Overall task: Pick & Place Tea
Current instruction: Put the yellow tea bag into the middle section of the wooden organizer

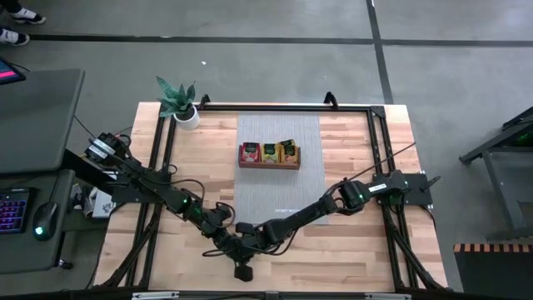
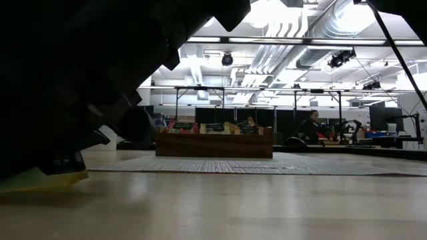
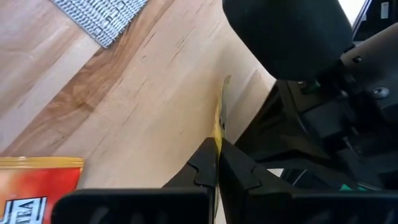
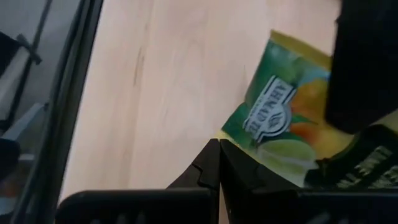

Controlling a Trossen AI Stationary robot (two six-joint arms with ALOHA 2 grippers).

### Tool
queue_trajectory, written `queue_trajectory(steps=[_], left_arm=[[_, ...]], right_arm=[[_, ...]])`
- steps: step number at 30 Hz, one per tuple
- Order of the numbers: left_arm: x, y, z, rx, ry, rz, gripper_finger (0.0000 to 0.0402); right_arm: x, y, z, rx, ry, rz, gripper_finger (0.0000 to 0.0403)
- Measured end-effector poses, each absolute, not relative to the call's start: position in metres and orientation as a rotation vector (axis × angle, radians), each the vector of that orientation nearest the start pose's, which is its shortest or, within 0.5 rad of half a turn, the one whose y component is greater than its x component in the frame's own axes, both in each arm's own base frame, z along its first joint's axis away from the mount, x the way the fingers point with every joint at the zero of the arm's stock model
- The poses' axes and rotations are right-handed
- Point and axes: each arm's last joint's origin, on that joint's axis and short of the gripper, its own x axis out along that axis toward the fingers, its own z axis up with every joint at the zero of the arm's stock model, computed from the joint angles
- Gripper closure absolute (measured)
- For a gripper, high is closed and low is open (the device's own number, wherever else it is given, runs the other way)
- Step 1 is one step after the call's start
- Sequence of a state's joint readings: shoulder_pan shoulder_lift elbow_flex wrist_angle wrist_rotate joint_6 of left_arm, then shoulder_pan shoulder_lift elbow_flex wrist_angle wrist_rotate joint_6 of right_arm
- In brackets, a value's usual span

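Two pincers crowd together at the desk's (image 1: pixel 350 242) near edge, so let's sweep across from the left. Far back on that side a potted plant (image 1: pixel 178 103) sits at the corner, out of play. Coming in from there, the left pincer (image 3: pixel 216 163) is clamped tight on a thin yellow-edged packet (image 3: pixel 218 121), seen edge-on between its fingers. My read is that it grips the rim to take the packet over from the right pincer. Just beside it lies a red packet (image 3: pixel 37 190), flat on the desk, printed label showing, untouched.

Middle of the desk now: a grey mat (image 1: pixel 277 158), and on it the wooden tray (image 1: pixel 269 164), well away from the action, with red, yellow and green packets standing in its three sections. That's presumably the destination, though I can't be sure of it.

Over to the right pincer (image 4: pixel 217 163): fingers pressed together on the edge of the green-and-yellow packet (image 4: pixel 280 121) with its citrus print and white crest. That looks like the same one the left pincer holds; it may be steadying it, though that's a guess. From table height the packet's pale yellow edge peeks out beneath the dark arms.
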State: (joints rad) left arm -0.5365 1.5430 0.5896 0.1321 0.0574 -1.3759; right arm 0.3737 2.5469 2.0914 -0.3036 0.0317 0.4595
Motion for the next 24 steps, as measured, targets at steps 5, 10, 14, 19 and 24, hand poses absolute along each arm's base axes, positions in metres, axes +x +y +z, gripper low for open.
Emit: queue_trajectory(steps=[5,10,14,19,24], left_arm=[[0.230,-0.139,0.131,-1.047,1.024,0.091,0.0401],[0.231,-0.138,0.132,-1.017,0.993,0.101,0.0401],[0.231,-0.137,0.131,-0.986,0.979,0.100,0.0401],[0.232,-0.137,0.131,-0.967,0.956,0.109,0.0401],[0.231,-0.136,0.131,-0.960,0.963,0.115,0.0401]], right_arm=[[0.516,0.202,0.130,0.288,0.826,0.163,0.0403],[0.513,0.201,0.129,0.270,0.872,0.155,0.0402],[0.508,0.203,0.133,0.254,0.903,0.144,0.0402],[0.500,0.201,0.140,0.259,0.983,0.134,0.0402],[0.494,0.204,0.143,0.254,1.033,0.160,0.0402]])
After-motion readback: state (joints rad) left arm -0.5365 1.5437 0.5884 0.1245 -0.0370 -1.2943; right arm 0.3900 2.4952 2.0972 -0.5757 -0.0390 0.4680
